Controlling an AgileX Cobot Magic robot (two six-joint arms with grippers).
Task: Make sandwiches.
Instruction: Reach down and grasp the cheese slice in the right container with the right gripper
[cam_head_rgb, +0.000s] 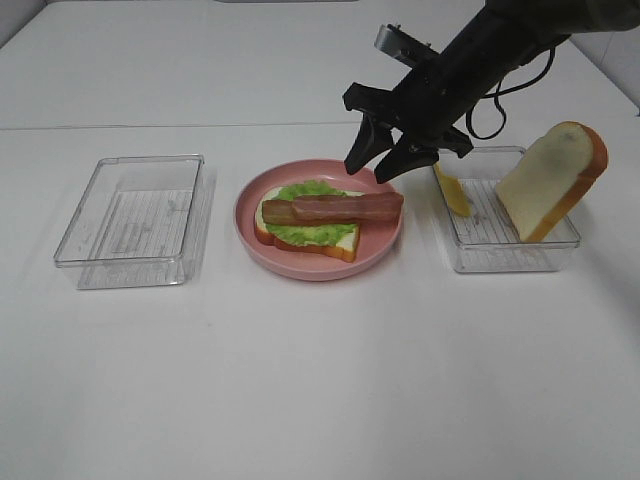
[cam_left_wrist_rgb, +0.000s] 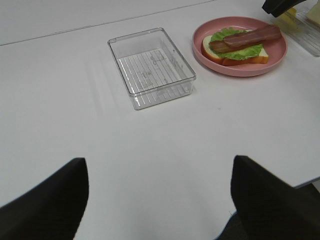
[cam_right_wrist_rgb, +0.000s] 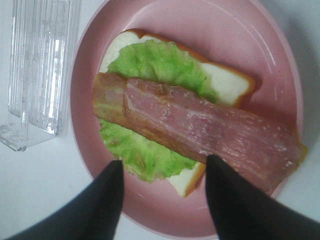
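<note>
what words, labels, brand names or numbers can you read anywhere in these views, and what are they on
None: no view shows any readable word, label, brand, number or sign.
The pink plate, the left clear tray, the right clear tray, the sandwich stack, the bread slice, the cheese and the right gripper show only plain, unprinted surfaces.

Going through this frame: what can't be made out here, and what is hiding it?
The cheese: in left wrist, blurred at the top corner, partly behind the right claw.
The bottom bread slice: in right wrist, mostly covered by lettuce and bacon.
The left claw: in left wrist, only two fingertips show; the bottom edge cuts the rest. Absent from exterior high.
</note>
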